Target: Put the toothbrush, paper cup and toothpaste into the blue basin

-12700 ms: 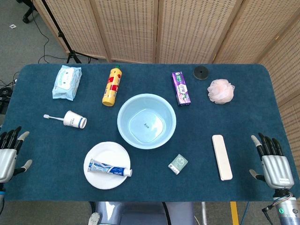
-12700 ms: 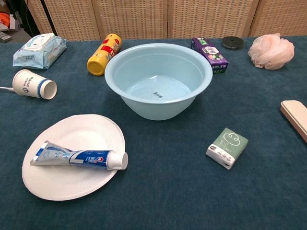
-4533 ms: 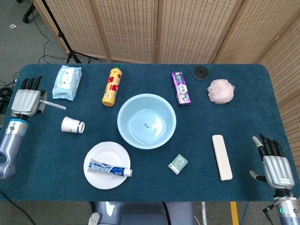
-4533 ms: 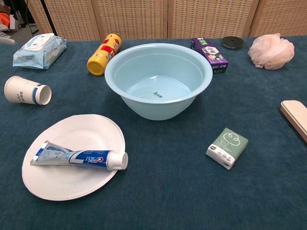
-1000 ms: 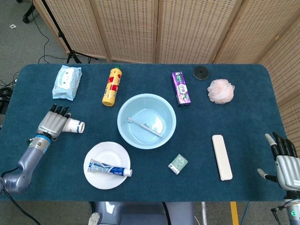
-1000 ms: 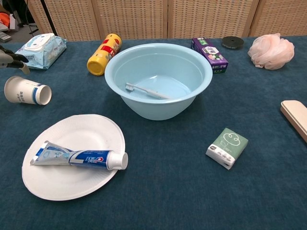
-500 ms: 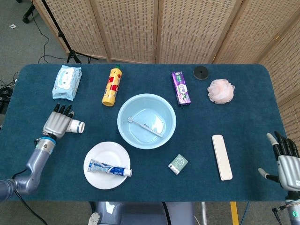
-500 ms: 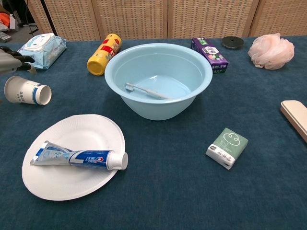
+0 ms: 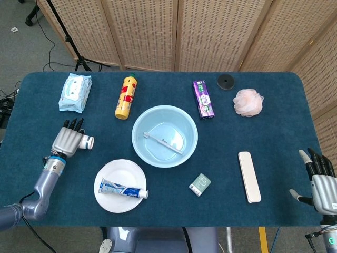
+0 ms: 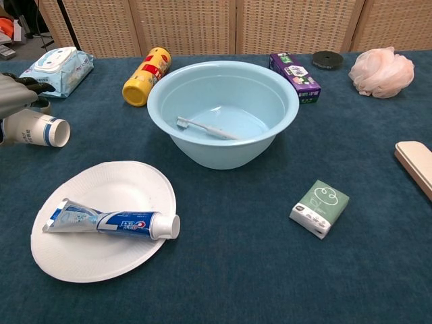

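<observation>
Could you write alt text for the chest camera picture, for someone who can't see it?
A toothbrush lies in a blue basin; at far left the robot's left hand rests on a tipped paper cup, and toothpaste lies on a white plate.

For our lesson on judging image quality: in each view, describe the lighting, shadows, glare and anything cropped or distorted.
Head view: even, soft light, sharp throughout, faint shadows beside the blue basin; right hand near the frame edge. Chest view: mild sheen inside the basin, no harsh glare; left hand over the paper cup is cut off by the left edge; nearby white plate looks stretched by perspective.
</observation>
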You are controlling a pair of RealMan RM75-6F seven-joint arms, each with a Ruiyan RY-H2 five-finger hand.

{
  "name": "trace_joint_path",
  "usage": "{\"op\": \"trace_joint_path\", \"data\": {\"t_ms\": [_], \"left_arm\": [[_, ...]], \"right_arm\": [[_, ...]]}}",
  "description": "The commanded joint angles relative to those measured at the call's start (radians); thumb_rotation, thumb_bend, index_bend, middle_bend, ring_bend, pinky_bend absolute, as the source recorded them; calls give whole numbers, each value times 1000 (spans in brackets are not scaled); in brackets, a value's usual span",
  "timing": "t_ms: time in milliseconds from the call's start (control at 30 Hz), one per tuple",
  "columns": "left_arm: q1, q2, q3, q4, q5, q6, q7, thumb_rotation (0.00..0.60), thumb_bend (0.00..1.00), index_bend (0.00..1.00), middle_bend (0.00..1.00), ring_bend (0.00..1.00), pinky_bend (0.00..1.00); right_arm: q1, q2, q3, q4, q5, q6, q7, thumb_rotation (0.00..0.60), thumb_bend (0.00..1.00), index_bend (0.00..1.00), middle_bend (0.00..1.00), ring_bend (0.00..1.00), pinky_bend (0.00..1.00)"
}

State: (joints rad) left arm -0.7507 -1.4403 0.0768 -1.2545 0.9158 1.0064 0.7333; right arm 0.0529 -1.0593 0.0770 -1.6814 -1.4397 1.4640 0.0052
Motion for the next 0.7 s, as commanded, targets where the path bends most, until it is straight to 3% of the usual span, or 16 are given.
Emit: {"op": "trace_joint_path", "data": {"t_ms": [33, 333, 700], "left_arm": [[8, 3, -8, 5, 12, 3, -3, 600, 256, 360, 24, 42, 163], [18, 45, -48, -29, 36, 19, -9, 600, 264, 384, 35, 42, 164], [-38, 166, -197, -197, 4, 54, -5, 600, 264, 384, 35, 42, 164]], "right_arm": [[0, 0, -1, -1, -1, 1, 0, 600, 125, 0, 0, 0, 0], [1, 0, -2, -3, -1, -4, -2, 600, 121, 0, 0, 0, 0], [2, 3, 0, -1, 2, -8, 16, 600, 125, 0, 0, 0, 0]]}}
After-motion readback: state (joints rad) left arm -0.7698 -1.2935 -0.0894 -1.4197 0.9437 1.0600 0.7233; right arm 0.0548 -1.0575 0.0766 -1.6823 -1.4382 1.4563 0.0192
